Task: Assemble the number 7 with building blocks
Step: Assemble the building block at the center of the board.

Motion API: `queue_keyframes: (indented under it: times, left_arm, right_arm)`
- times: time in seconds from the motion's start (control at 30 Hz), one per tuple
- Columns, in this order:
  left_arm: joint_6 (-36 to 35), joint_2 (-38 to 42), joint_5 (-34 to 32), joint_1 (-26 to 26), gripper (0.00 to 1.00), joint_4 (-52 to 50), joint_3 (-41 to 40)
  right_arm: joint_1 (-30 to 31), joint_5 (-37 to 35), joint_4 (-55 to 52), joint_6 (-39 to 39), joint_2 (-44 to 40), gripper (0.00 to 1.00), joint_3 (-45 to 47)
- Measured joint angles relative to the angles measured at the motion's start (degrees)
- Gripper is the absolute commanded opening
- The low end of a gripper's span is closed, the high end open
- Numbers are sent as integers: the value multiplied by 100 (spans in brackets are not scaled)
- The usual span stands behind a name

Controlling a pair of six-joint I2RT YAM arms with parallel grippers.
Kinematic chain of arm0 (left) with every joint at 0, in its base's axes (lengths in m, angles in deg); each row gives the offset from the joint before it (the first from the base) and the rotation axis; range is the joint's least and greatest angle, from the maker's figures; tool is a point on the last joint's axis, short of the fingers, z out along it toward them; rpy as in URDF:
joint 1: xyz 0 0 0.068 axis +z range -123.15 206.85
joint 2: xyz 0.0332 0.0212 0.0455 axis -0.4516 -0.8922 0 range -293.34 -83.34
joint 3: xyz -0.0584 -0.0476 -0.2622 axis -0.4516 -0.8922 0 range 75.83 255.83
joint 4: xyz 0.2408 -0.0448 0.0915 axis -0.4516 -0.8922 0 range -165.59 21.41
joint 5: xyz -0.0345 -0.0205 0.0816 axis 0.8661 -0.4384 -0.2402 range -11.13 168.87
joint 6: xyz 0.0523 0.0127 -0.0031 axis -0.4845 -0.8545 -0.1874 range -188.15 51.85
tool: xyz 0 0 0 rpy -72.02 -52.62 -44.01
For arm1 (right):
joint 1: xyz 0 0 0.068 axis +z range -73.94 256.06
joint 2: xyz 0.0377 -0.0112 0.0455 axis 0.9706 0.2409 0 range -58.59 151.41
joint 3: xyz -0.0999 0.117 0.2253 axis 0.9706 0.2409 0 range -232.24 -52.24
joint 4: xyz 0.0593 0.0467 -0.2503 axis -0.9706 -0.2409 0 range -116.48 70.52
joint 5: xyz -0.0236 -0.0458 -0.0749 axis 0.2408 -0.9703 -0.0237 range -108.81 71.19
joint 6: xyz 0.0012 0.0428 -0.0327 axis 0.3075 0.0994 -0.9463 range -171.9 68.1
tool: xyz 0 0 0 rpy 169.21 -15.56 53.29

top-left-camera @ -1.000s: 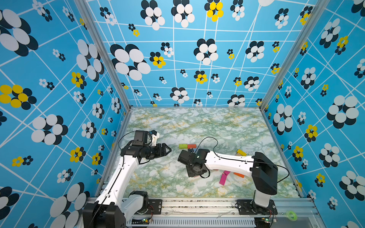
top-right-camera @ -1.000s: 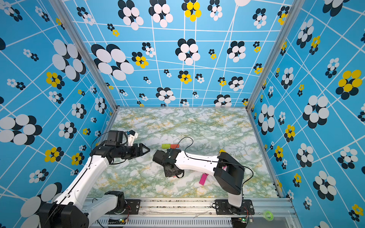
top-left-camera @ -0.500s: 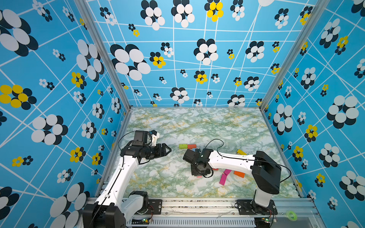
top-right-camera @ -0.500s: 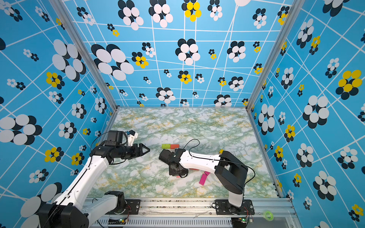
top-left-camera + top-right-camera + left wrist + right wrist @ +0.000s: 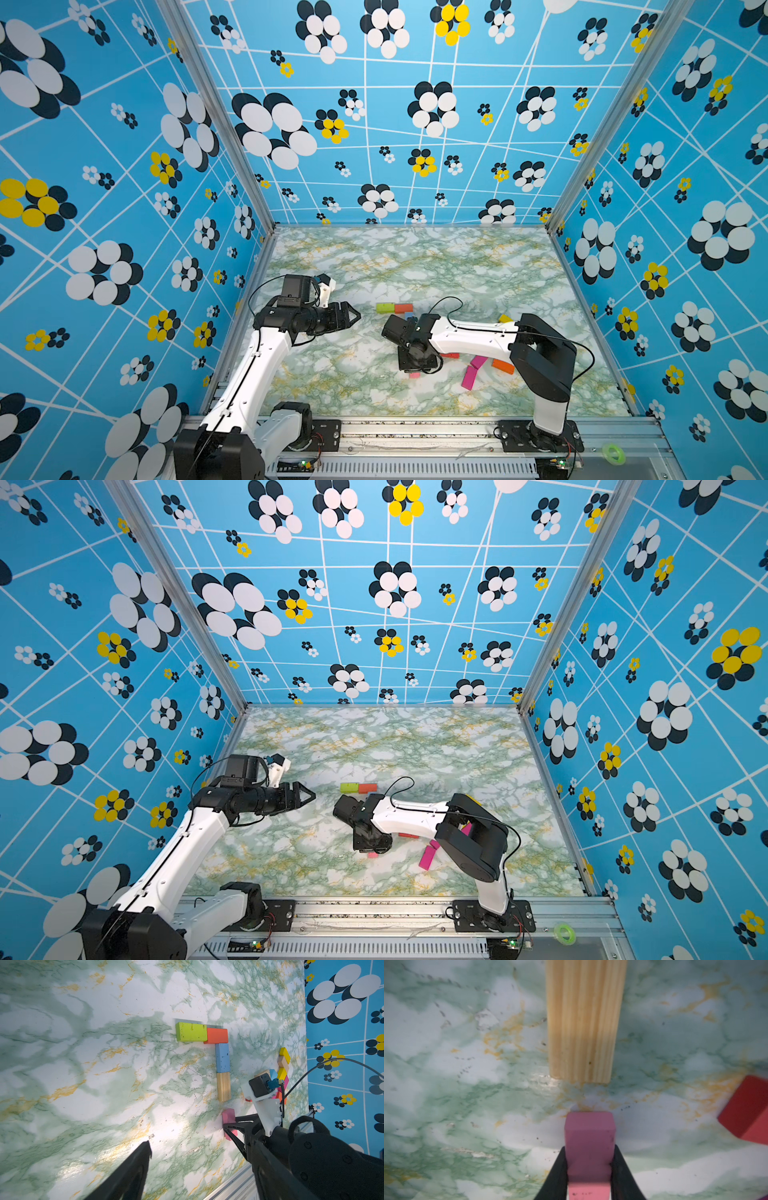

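One pink block [image 5: 589, 1126], clamped in the right gripper [image 5: 589, 1148], lies in line with the wooden block [image 5: 583, 1022] just beyond its far end, gap between; left gripper [image 5: 354, 317] wide, empty.

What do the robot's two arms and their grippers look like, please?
Both the left arm and the right arm have smooth white link shells with black joint housings. The left gripper and right gripper are black, with tapering fingers braced like open triangles. A thin black cable loops over each wrist, beside a white camera bracket.
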Motion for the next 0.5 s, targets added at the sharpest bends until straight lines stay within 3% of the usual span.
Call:
queue_keyframes:
  times: [0.5]
  left_arm:
    - [-2, -4, 2, 0, 79, 0, 2]
  right_arm:
    - [-94, 20, 186, -2, 81, 22, -85]
